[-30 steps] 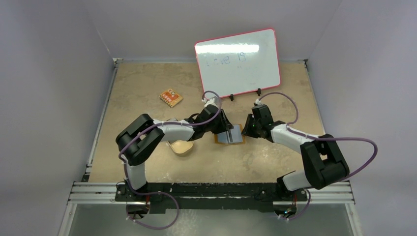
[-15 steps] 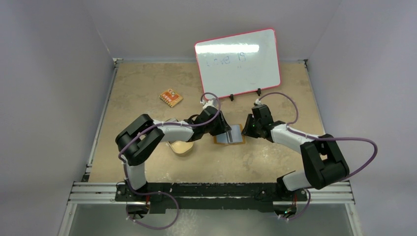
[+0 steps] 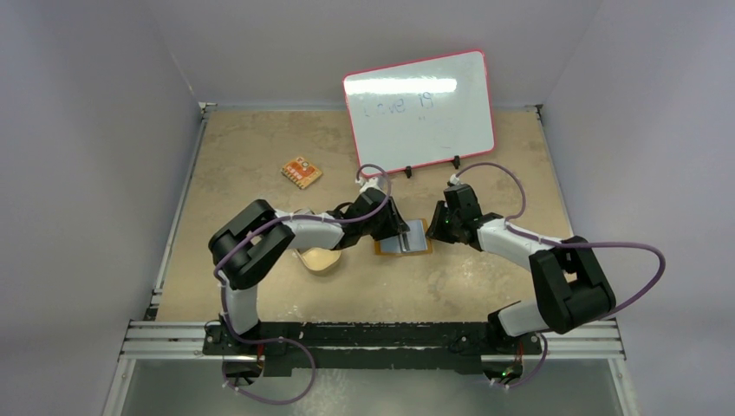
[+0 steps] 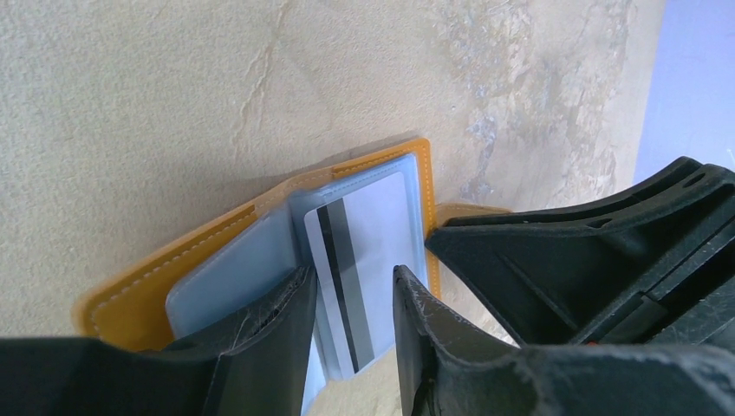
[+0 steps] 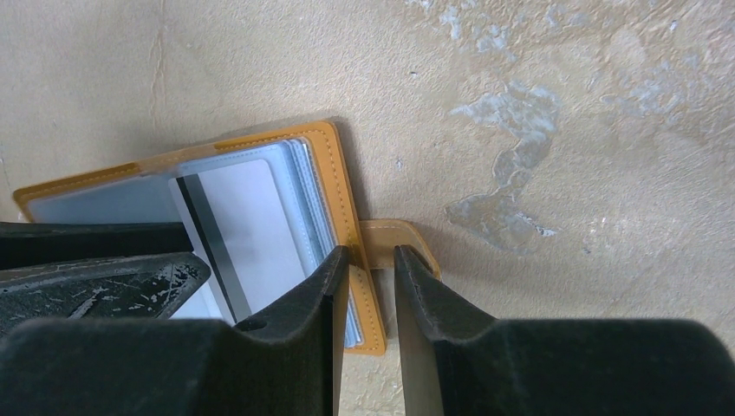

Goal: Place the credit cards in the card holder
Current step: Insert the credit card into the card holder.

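Observation:
The card holder [image 3: 419,248] lies open on the table, orange outside [image 4: 173,260], pale blue-grey sleeves inside [image 5: 312,186]. A grey-silver credit card [image 4: 373,225] with a dark stripe lies face up on the sleeves, its lower corner sticking out; it also shows in the right wrist view [image 5: 251,217]. My left gripper [image 4: 351,277] [image 3: 400,230] is open, its fingers straddling the card from above. My right gripper [image 5: 371,256] [image 3: 432,229] is narrowly open: one finger is over the sleeves and the other over the snap tab [image 5: 394,234]. No other cards show.
A tan oval dish [image 3: 319,258] sits under the left forearm. An orange patterned flat piece [image 3: 301,172] lies further back on the left. A whiteboard [image 3: 420,111] stands at the back. The two grippers are close together over the holder.
The left arm's elbow has shifted slightly to the right. The grippers, the card and the holder stay almost where they were.

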Robot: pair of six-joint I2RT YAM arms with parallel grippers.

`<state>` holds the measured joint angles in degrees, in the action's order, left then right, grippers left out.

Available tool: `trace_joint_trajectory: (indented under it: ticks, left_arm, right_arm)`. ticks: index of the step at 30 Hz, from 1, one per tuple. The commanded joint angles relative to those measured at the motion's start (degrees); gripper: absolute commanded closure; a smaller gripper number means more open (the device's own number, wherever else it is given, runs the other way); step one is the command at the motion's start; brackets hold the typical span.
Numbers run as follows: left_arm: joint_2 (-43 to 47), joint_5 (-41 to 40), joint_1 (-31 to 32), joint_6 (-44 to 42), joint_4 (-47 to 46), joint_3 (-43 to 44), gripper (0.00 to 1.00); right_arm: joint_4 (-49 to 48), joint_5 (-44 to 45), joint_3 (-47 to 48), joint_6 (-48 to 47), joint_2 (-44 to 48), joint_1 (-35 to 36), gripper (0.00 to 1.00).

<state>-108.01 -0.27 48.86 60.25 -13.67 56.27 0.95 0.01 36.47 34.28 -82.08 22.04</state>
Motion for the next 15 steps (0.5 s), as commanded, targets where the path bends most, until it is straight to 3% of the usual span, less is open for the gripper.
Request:
trace_joint_trajectory:
  ticks: [1,15]
  left_arm:
    - [-0.4,0.7,0.8,-0.5,-2.2,3.1,0.64]
    - [-1.3,-0.6,1.8,-2.4,2.2,6.1,0.66]
  right_arm:
    - [-0.1,-1.0,-0.2,-0.7,-1.0,-0.1,0.72]
    - [1.0,-0.5,0.5,-0.8,-0.8,-0.1,0.72]
